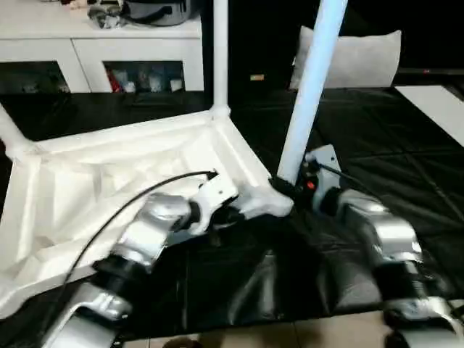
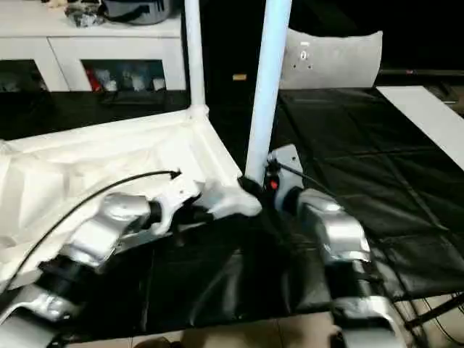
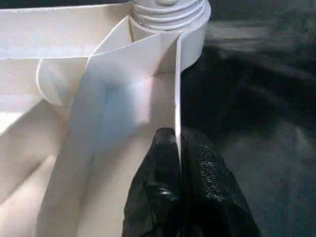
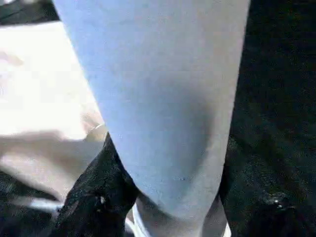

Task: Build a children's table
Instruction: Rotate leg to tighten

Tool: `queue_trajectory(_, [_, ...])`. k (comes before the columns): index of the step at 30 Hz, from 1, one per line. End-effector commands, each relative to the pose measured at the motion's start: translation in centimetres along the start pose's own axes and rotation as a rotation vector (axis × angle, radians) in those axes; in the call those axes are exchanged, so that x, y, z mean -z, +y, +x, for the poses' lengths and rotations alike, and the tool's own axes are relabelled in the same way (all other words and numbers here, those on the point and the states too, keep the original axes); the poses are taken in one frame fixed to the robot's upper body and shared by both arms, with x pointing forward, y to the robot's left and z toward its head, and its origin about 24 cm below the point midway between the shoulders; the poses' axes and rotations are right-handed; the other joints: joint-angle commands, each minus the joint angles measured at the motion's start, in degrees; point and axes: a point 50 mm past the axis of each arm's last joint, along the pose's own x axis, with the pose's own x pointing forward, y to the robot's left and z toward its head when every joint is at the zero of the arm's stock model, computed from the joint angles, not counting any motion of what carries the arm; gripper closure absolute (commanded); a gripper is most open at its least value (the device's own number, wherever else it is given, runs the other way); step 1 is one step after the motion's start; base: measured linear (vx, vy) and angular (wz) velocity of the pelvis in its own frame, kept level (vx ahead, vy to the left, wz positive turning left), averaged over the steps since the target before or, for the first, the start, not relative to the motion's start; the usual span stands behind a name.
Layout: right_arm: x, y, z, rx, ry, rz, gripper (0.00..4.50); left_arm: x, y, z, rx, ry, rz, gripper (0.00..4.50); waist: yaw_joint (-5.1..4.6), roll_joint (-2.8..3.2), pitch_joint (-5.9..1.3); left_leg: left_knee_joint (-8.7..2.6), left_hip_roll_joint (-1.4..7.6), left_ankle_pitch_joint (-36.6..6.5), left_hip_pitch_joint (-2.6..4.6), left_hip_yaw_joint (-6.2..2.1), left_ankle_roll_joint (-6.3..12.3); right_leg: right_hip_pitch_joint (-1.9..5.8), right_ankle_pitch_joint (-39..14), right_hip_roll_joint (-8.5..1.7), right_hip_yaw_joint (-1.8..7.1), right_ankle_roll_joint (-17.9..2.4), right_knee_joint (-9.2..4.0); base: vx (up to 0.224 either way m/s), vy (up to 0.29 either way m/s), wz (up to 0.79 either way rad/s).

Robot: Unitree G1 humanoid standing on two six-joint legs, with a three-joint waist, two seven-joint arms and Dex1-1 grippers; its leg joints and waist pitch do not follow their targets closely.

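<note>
The children's table top (image 1: 109,174) lies upside down on the black mat, ribbed underside up. One white leg (image 1: 220,51) stands in the far corner socket, and another leg (image 1: 11,134) juts from the left corner. A third leg (image 1: 308,94) stands upright in the near right corner socket (image 3: 168,15). My right gripper (image 1: 286,187) is shut on this leg's base, its black fingers (image 4: 98,187) pressed on either side of the leg (image 4: 163,98). My left gripper (image 3: 177,143) is shut on the table's thin rim (image 3: 177,89), just short of that corner.
A white cabinet (image 1: 94,43) with glass doors stands at the back left. A pale cushion (image 1: 355,58) leans at the back right, and a white board (image 1: 435,109) lies at the right edge. The black quilted mat (image 1: 377,152) ends near my feet.
</note>
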Motion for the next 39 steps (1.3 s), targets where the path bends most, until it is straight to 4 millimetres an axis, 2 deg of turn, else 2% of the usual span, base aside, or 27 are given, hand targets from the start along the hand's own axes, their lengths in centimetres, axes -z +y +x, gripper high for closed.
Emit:
queue_trajectory(1, [1.2,4.1,2.2,-0.172,0.028,0.025,1.74,-3.2,-1.7,1.9,0.053,-0.081,0.089,4.50,0.07,-0.27,-2.53,-5.34,5.21,-21.9,1.82,-3.32,-5.08,-0.45,-13.6,-4.88,2.75,-9.4,-5.75,0.000,0.000,0.00])
queue_trajectory(3, [1.2,4.1,1.9,-0.185,0.025,-0.021,1.62,-2.9,-1.4,1.6,0.044,-0.069,0.095,4.50,0.19,-0.23,-2.68,-5.30,5.18,-19.6,1.70,-3.09,-4.15,-0.21,-9.3,-4.47,2.59,-9.7,-5.42,0.000,0.000,0.00])
queue_trajectory(4, [1.2,4.0,1.5,-0.204,0.018,-0.038,1.43,-2.5,-1.1,1.2,0.039,-0.060,0.104,4.50,0.26,-0.21,-2.85,-5.17,5.14,-17.5,1.52,-2.98,-3.36,0.10,-6.0,-4.40,2.53,-10.1,-5.10,0.000,0.000,0.00])
queue_trajectory(5, [1.2,3.7,1.1,-0.223,0.011,-0.051,1.30,-2.2,-0.8,0.9,0.033,-0.050,0.116,4.50,0.49,-0.26,-3.08,-4.89,5.10,-14.9,1.39,-2.87,-2.10,0.45,-2.2,-4.39,2.45,-10.2,-4.91,0.000,0.000,0.00])
queue_trajectory(8, [1.0,2.8,-0.1,-0.261,-0.007,-0.097,1.15,-1.4,-0.4,0.1,0.050,-0.035,0.171,4.50,0.63,-0.22,-3.26,-4.37,4.92,-10.9,1.09,-2.69,0.85,0.84,4.0,-4.33,2.22,-11.4,-4.48,0.000,0.000,0.00])
queue_trajectory(9, [1.0,2.7,-0.2,-0.265,-0.009,-0.102,0.91,-1.3,-0.4,0.0,0.053,-0.034,0.179,4.50,0.69,-0.21,-3.29,-4.28,4.94,-10.6,1.11,-2.63,1.36,0.82,4.6,-4.40,2.22,-11.6,-4.48,0.000,0.000,0.00])
queue_trajectory(11, [0.9,2.2,-0.7,-0.278,-0.018,-0.109,0.80,-0.8,-0.2,-0.3,0.061,-0.017,0.192,4.50,0.85,-0.12,-3.50,-3.99,5.06,-8.7,1.07,-2.59,2.51,0.93,7.5,-4.29,2.05,-12.5,-4.06,0.000,0.000,0.00])
queue_trajectory(13, [0.6,0.9,-2.0,-0.303,-0.017,-0.144,0.71,-0.1,0.1,-1.0,0.083,-0.005,0.215,4.50,1.05,-0.14,-3.80,-3.55,5.02,-6.5,0.88,-2.56,3.65,1.03,11.1,-4.11,1.92,-12.9,-3.58,0.000,0.000,0.00])
queue_trajectory(14, [0.6,0.4,-2.5,-0.317,-0.010,-0.165,0.46,0.2,0.2,-1.3,0.098,-0.007,0.229,4.50,1.15,0.05,-3.65,-3.46,4.95,-6.2,0.74,-2.46,4.18,0.86,11.9,-3.96,1.86,-13.2,-3.51,0.000,0.000,0.00])
queue_trajectory(17, [0.5,-0.6,-4.4,-0.419,0.043,-0.234,0.36,0.8,0.2,-2.4,0.182,-0.012,0.259,4.50,1.83,0.16,-3.49,-3.60,5.24,-9.0,0.90,-2.51,4.02,0.83,8.6,-4.00,1.74,-13.4,-3.74,0.000,0.000,0.00])
queue_trajectory(18, [0.5,-0.9,-4.8,-0.439,0.055,-0.244,0.20,1.0,0.1,-2.7,0.218,-0.007,0.267,4.50,1.93,0.26,-3.50,-3.63,5.29,-9.4,0.94,-2.49,3.88,0.83,8.2,-4.02,1.74,-13.6,-3.74,0.000,0.000,0.00])
queue_trajectory(21, [0.2,-1.2,-5.6,-0.508,0.062,-0.259,0.20,1.6,-0.1,-3.5,0.312,0.019,0.309,4.50,2.07,0.25,-3.35,-3.91,5.46,-11.4,0.98,-2.49,2.94,0.61,5.0,-4.04,1.72,-14.4,-3.74,0.000,0.000,0.00])
queue_trajectory(24, [0.0,-1.2,-6.1,-0.582,0.068,-0.276,0.54,1.9,-0.2,-4.0,0.367,0.021,0.332,4.50,2.19,0.27,-3.24,-4.06,5.52,-13.2,1.16,-2.38,1.90,0.38,2.4,-4.13,1.80,-14.8,-3.86,0.000,0.000,0.00])
queue_trajectory(25, [0.1,-1.0,-6.3,-0.622,0.076,-0.281,0.57,1.9,-0.3,-4.1,0.393,0.023,0.344,4.50,2.29,0.00,-3.20,-4.08,5.54,-13.9,1.20,-2.33,1.64,0.37,1.4,-4.20,1.85,-14.9,-3.99,0.000,0.000,0.00])
queue_trajectory(26, [0.1,-1.0,-6.4,-0.654,0.082,-0.285,0.64,2.0,-0.4,-4.3,0.414,0.024,0.354,4.50,2.52,0.18,-3.23,-4.09,5.62,-13.9,1.23,-2.34,1.46,0.32,1.2,-4.28,1.88,-14.9,-3.91,0.000,0.000,0.00])
queue_trajectory(31, [0.6,-0.3,-6.6,-0.795,0.168,-0.314,1.07,2.5,-0.8,-4.9,0.528,0.067,0.414,4.50,3.30,-0.02,-3.33,-3.93,5.60,-12.7,1.29,-2.22,1.91,0.18,2.4,-4.29,1.90,-14.9,-3.68,0.000,0.000,0.00])
queue_trajectory(32, [0.6,-0.2,-6.6,-0.812,0.176,-0.307,1.25,2.6,-0.8,-5.0,0.543,0.073,0.421,4.50,3.34,-0.21,-3.28,-3.98,5.63,-12.6,1.22,-2.20,1.96,0.17,2.3,-4.30,1.90,-14.9,-3.66,0.000,0.000,0.00])
queue_trajectory(39, [0.5,-0.1,-6.3,-0.874,0.195,-0.272,1.84,2.5,-0.6,-5.3,0.584,0.081,0.446,4.50,3.51,-0.20,-3.28,-4.02,5.65,-13.2,1.27,-2.21,1.48,0.10,-0.2,-4.50,1.89,-15.1,-3.72,0.000,0.000,0.00])
